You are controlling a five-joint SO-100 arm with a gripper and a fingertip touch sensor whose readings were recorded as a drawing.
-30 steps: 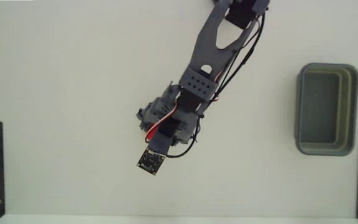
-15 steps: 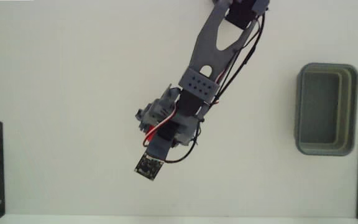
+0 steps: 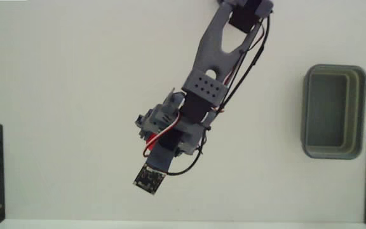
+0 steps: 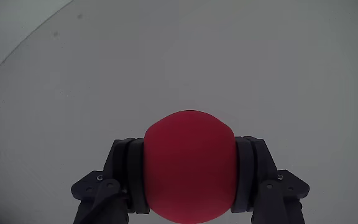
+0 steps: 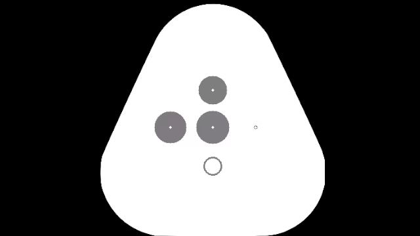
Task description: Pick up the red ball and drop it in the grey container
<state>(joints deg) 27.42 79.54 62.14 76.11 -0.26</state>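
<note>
2 dark fingers [image 4: 124, 177] of the gripper [image 4: 190, 186] press against opposite sides of the red ball [image 4: 190, 167] in the wrist view, 1 on its left and 1 on its right, so the tool is clenched on the ball. The ball fills the gap between the fingers and bulges above them, its top clear of the pale table [image 4: 179, 62] behind it. Whether the ball touches the table or hangs above it cannot be told from this view.

In the fixed view the arm [image 3: 216, 57] reaches from the top edge down and to the left across the white table [image 3: 62, 95]. Its wrist, with red and black cables, partly hides the gripper and the ball from above. A small dark camera board [image 3: 148, 180] sticks out at the arm's lower end.

Well apart from the tool, toward the right edge of the fixed view, the grey container [image 3: 333, 112] sits on the table with its long side running up and down. Its inside looks bare.
</note>
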